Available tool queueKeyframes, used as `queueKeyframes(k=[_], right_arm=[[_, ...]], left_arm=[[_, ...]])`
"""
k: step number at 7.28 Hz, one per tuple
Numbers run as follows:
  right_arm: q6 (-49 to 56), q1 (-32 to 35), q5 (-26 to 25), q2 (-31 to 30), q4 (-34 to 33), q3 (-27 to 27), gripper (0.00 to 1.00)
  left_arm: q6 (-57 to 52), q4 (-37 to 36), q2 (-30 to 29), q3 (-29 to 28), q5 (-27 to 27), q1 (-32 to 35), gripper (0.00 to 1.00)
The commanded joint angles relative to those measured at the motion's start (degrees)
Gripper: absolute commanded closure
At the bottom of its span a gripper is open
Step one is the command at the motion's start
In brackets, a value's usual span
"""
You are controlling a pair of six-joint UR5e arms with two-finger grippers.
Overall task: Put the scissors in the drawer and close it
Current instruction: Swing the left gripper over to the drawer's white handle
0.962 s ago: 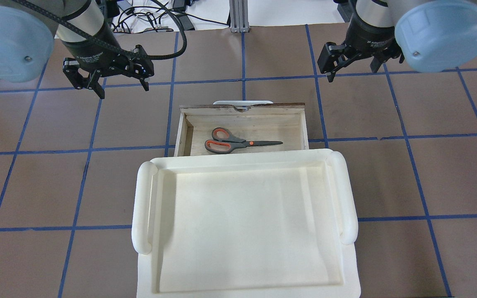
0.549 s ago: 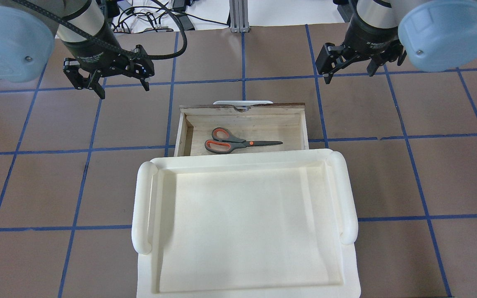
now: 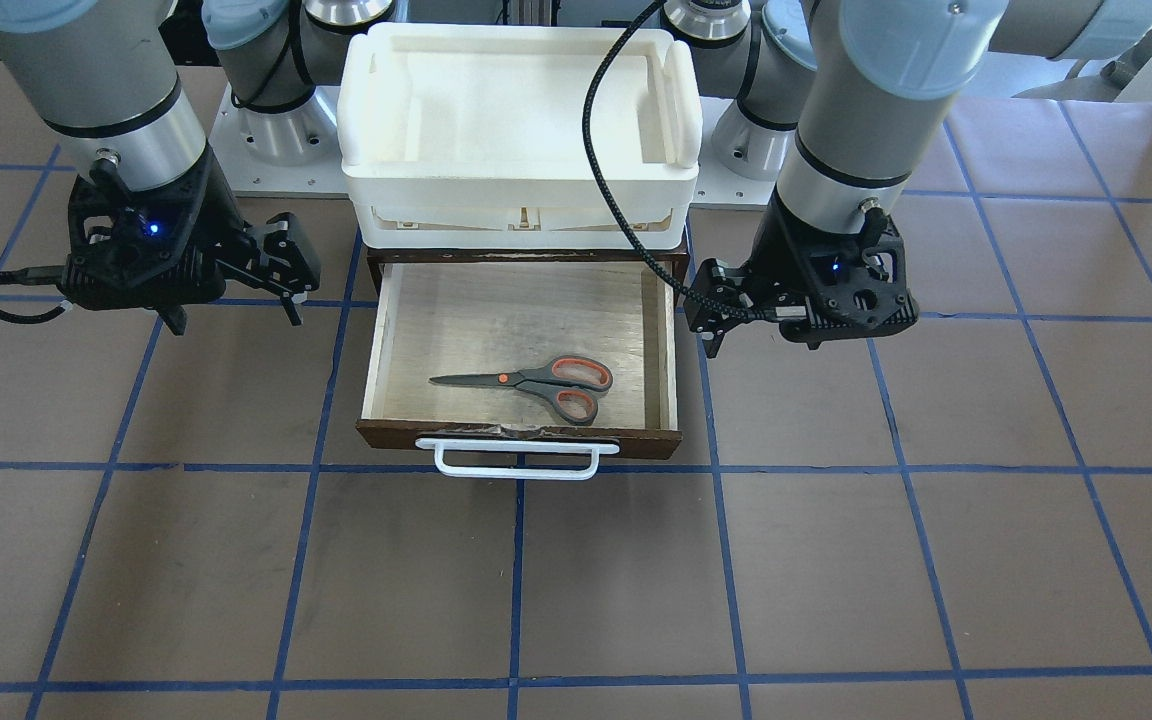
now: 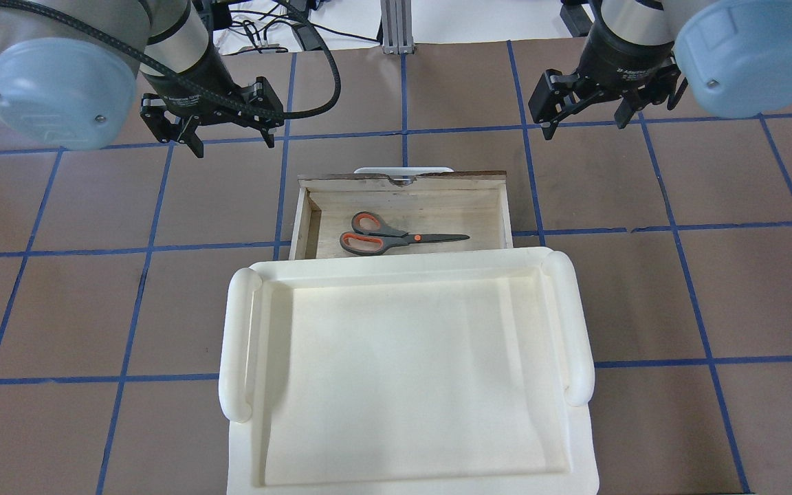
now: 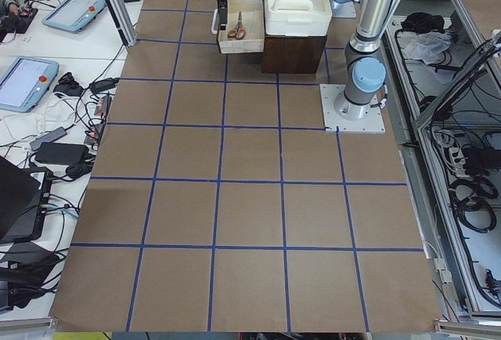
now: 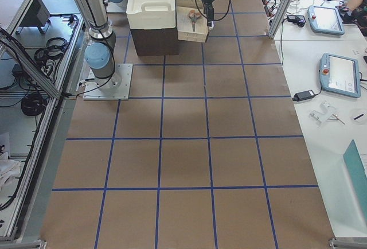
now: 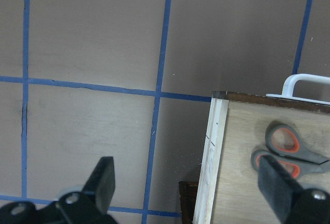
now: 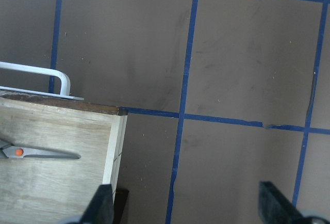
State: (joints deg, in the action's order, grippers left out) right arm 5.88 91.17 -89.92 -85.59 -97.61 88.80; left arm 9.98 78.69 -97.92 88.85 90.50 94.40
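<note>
Two arms flanking an open drawer (image 4: 406, 196). Over the last second the left tool (image 4: 229, 130) has shifted inward toward the drawer, while the right tool (image 4: 590, 110) has hardly moved; judged from this, the left arm is repositioning for the closing step. The scissors (image 4: 396, 236) already lie flat on the drawer floor, so only the push on the dark front and its white handle (image 3: 516, 458) remains. Both tools stand wide open and hold nothing. From the left tool, the scissors lie inboard and nearer the robot; from the right tool, likewise inboard, well apart. Tool height above the surface (image 4: 643, 289) is uncertain, though neither appears to touch it.
</note>
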Motion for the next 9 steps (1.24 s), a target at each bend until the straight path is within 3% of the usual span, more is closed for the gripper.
queueKeyframes(k=[1, 2, 3, 6, 9], right_arm=[[-0.1, 0.0, -0.1, -0.8, 1.1, 0.1, 0.00], [-0.2, 0.0, -0.1, -0.9, 2.2, 0.1, 0.00], [-0.2, 0.0, -0.4, -0.9, 2.3, 0.1, 0.00], [-0.1, -4.1, -0.1, -1.4, 3.9, 0.1, 0.00], [-2.4, -3.9, 0.2, -5.6, 3.9, 2.9, 0.00]], left_arm=[[1.0, -8.2, -3.8, 0.4, -0.5, 3.1, 0.00], [2.1, -16.1, -7.0, -0.3, -4.3, 4.5, 0.00], [2.5, -17.1, -9.5, -1.1, -4.2, 6.0, 0.00], [7.2, -8.8, -18.2, -13.7, -3.1, 10.1, 0.00], [9.5, -12.7, -18.7, -11.4, 0.6, 12.8, 0.00]])
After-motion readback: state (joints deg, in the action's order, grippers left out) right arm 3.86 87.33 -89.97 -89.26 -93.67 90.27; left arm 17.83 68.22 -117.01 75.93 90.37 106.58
